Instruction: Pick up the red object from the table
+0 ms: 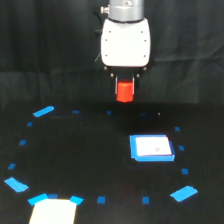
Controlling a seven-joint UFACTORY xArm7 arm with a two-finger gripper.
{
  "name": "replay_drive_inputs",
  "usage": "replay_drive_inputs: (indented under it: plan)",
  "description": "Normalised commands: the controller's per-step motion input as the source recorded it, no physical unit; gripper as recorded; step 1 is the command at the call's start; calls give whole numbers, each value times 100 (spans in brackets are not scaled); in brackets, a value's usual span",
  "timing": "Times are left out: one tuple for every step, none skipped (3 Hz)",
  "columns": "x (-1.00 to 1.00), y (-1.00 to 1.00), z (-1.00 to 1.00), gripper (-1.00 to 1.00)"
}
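Along the exterior view's left side of the worktop (90, 150), a slanted strip of light-blue tape (43, 111) lies toward the far edge. A second larger piece (16, 185) sits near the front left corner. Just beside it at the front edge is a pale rectangular thing (52, 211) with blue tape at its upper corners. What it is cannot be told, since the frame cuts it off. Small blue tape marks (101, 200) trace a rough ring across the dark surface. They read as position markers bounding the working area, which would explain why the loose items stay inside or on that ring.

In the middle, toward the far edge, the arm hangs straight down with its white housing upright. The tool (125, 86) is clenched on the red object (125, 91). The block's upper part is tucked between the short dark fingers and its lower part shows below them. It appears to be clear of the worktop, with dark space beneath it, though how high is not clear from this one view. Holding it vertically and centred suits a stubby block narrower than the jaws, because the grip stays balanced. By that reading the pick looks essentially done.

Further right, nearer the front, the flat white pad with a blue edge (152, 148) lies well apart from the tool. Another light-blue tape piece (183, 193) sits toward the front right corner.
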Motion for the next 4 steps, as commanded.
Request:
replay_drive_inputs:
  plan:
    - [14,-13,-45,-100]
    - [24,11,47,-100]
    - [10,-7,53,-100]
    - [4,5,-16,-95]
